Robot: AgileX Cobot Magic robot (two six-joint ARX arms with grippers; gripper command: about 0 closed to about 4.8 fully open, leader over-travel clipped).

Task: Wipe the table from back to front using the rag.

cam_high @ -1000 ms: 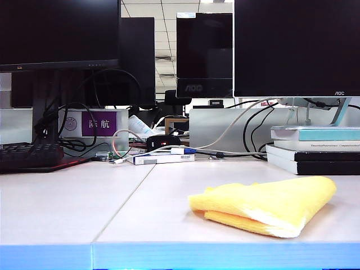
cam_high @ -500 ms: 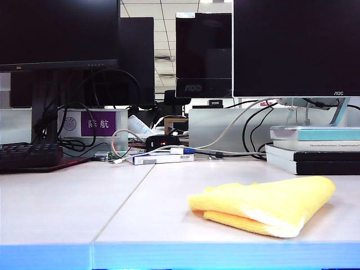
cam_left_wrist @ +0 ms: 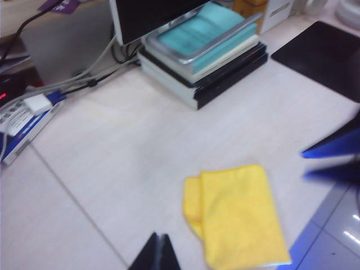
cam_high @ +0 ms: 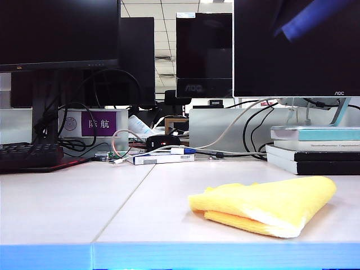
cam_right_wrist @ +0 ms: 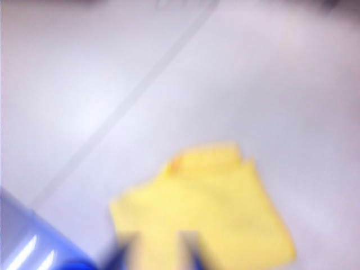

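The yellow rag (cam_high: pixel 264 205) lies folded on the off-white table (cam_high: pixel 84 202), right of the seam and near the light blue front edge. The left wrist view shows the rag (cam_left_wrist: pixel 236 216) just beside my left gripper (cam_left_wrist: pixel 159 250), whose black tips are pressed together, shut and empty, above bare table. In the blurred right wrist view my right gripper (cam_right_wrist: pixel 158 247) hangs over the rag (cam_right_wrist: pixel 208 208) with its fingers apart, open, holding nothing. Its blue fingers (cam_left_wrist: pixel 332 149) also show in the left wrist view, beyond the rag. In the exterior view only a blurred blue part of the right arm (cam_high: pixel 312 19) shows, high at the right.
A stack of books (cam_high: pixel 315 149) stands at the back right behind the rag. Cables and a white and blue box (cam_high: pixel 163 158) lie at the back middle, a keyboard (cam_high: pixel 31 154) at the back left. Monitors line the back. A black mat (cam_left_wrist: pixel 320 56) lies past the books.
A blurred blue part of the right arm has come into the top right of the exterior view. The rag lies where it was.
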